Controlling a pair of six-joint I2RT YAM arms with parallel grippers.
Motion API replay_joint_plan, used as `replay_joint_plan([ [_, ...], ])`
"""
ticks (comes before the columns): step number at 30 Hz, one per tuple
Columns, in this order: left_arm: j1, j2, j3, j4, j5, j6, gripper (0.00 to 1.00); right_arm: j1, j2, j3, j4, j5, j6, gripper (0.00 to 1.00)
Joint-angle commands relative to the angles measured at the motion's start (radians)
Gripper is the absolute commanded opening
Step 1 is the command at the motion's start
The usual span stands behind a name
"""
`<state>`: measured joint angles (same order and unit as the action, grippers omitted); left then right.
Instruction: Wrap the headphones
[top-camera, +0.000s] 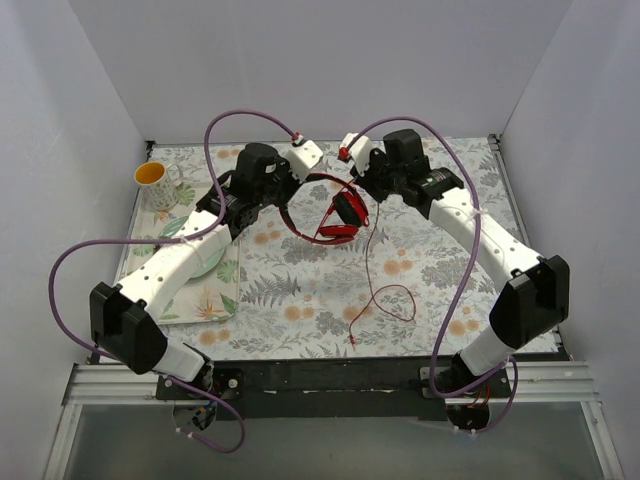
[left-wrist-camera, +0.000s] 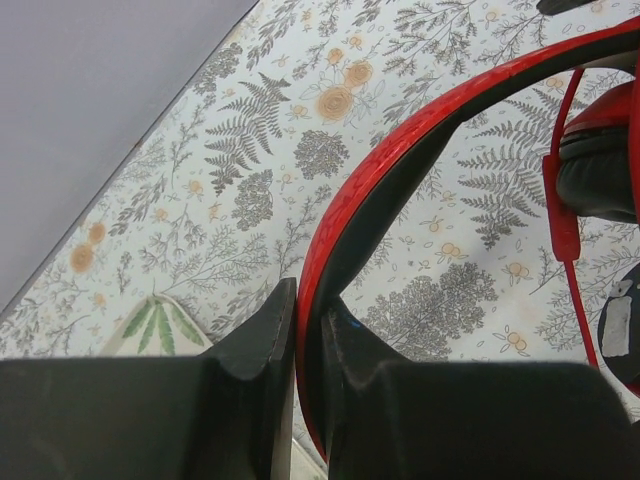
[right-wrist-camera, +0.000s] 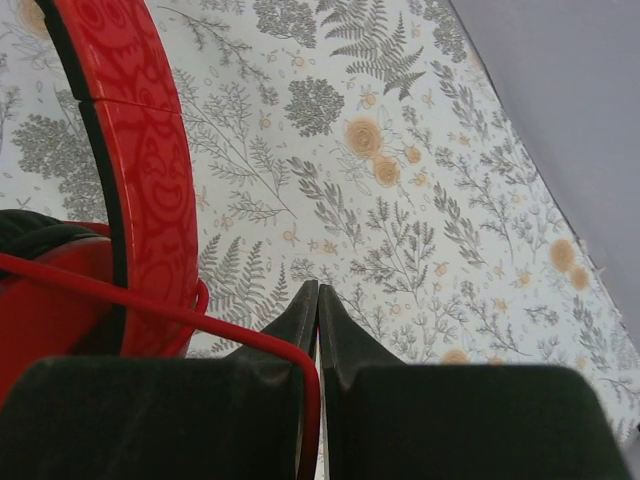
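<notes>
The red headphones (top-camera: 335, 215) are held above the floral cloth at the table's middle back. My left gripper (left-wrist-camera: 310, 310) is shut on the red headband (left-wrist-camera: 400, 150), which arcs up to the right; a black ear pad (left-wrist-camera: 600, 175) shows at the right edge. My right gripper (right-wrist-camera: 318, 300) is shut on the thin red cable (right-wrist-camera: 200, 318), which runs between its fingers. The headband (right-wrist-camera: 130, 150) and an ear cup (right-wrist-camera: 50, 300) lie to its left. In the top view the cable (top-camera: 385, 295) hangs down and loops on the cloth.
A yellow mug (top-camera: 152, 178) stands at the back left. A green-leaf plate or napkin (top-camera: 205, 285) lies under my left arm. Purple robot cables (top-camera: 240, 118) arch over both arms. White walls close the back and sides.
</notes>
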<state>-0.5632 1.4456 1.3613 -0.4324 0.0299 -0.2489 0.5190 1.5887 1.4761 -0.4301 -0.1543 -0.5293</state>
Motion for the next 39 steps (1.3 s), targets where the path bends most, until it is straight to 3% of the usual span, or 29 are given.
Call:
replay_joint_plan([
  [1,-0.006,-0.039,0.044,-0.11,0.026,0.068,0.0,-0.04,-0.075,-0.016,0.201,0.164,-0.04,0.11],
  [7,-0.006,-0.034,0.093,-0.213,0.264,-0.004,0.0,-0.042,-0.052,0.036,0.235,0.006,0.011,0.11],
  [12,-0.006,-0.04,0.169,-0.233,0.318,-0.127,0.0,-0.047,0.022,0.096,0.206,-0.152,0.083,0.13],
  [17,-0.006,-0.044,0.271,-0.25,0.344,-0.233,0.0,-0.068,0.024,-0.017,0.332,-0.35,0.227,0.31],
  [23,-0.006,-0.011,0.436,-0.272,0.262,-0.332,0.0,-0.068,0.025,-0.164,0.686,-0.574,0.495,0.41],
  [26,-0.006,-0.004,0.496,-0.269,0.228,-0.365,0.0,-0.066,0.051,-0.24,0.873,-0.61,0.67,0.44],
  [31,-0.006,0.002,0.604,-0.253,0.128,-0.406,0.0,-0.057,0.103,-0.353,0.976,-0.588,0.779,0.46],
  [39,-0.006,0.021,0.723,-0.233,0.01,-0.409,0.0,-0.053,0.105,-0.493,1.015,-0.534,0.784,0.48],
])
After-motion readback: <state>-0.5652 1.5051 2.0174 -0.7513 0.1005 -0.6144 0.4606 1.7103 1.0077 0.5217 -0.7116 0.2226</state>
